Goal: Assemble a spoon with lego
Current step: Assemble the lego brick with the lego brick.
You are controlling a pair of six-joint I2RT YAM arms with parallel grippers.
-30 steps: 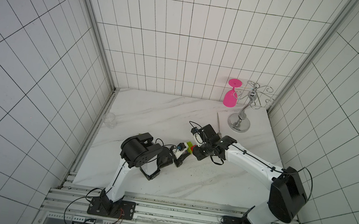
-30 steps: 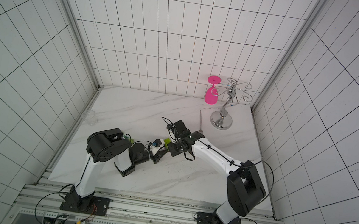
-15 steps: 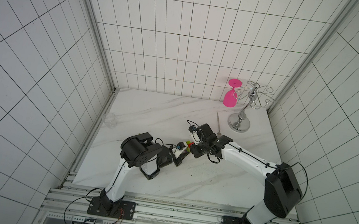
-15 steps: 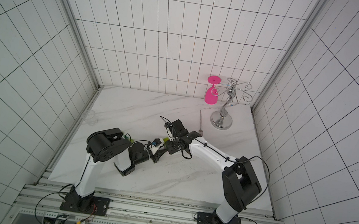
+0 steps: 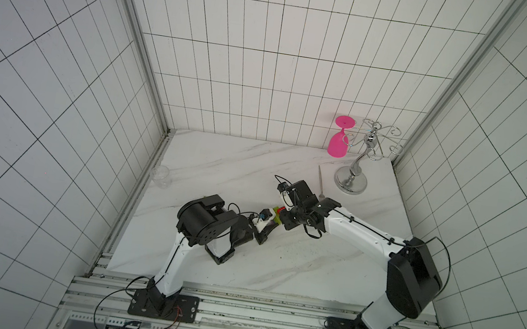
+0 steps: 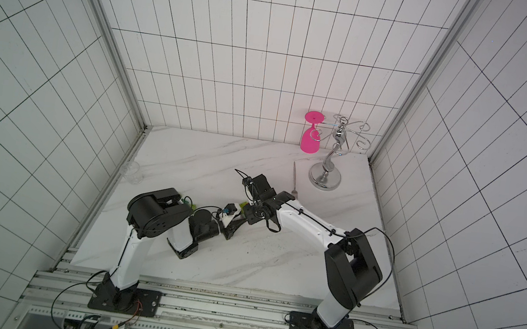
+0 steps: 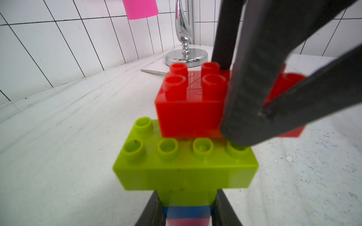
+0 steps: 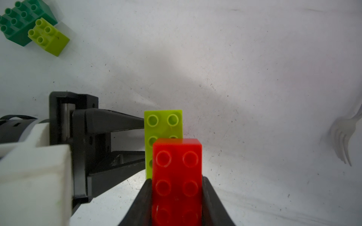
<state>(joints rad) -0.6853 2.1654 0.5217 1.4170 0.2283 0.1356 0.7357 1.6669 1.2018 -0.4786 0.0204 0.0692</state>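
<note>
**Holding a red brick on the spoon's lime-green head**

We see the spoon point(image 7: 187, 195) as a partial figure. A wide lime-green brick point(image 7: 184, 168) sits crosswise on a narrower lime-green piece, with blue and pink pieces in line below it. The left gripper point(image 7: 188, 213) is clamped on that stem, one finger pressing each side of the blue and pink pieces.

The right gripper point(image 8: 176, 181) is clamped on a red brick point(image 7: 188, 109), with its fingers against the brick's two long sides. The red brick lies over the far row of studs on the wide lime-green brick. We cannot tell whether it is pushed fully home. The near row of lime-green studs is uncovered.

In both top views the two grippers meet near the middle of the tabletop point(image 5: 219, 166), with the bricks between them.

A dark-green brick point(image 8: 17, 21) and a small lime-green brick point(image 8: 50, 38) lie loose on the tabletop, touching each other and well apart from the spoon. A metal fork point(image 8: 340, 137) lies toward the back right, near the base of a silver rack point(image 5: 350, 185). A pink goblet point(image 5: 337, 144) hangs upside down from the rack.
</note>
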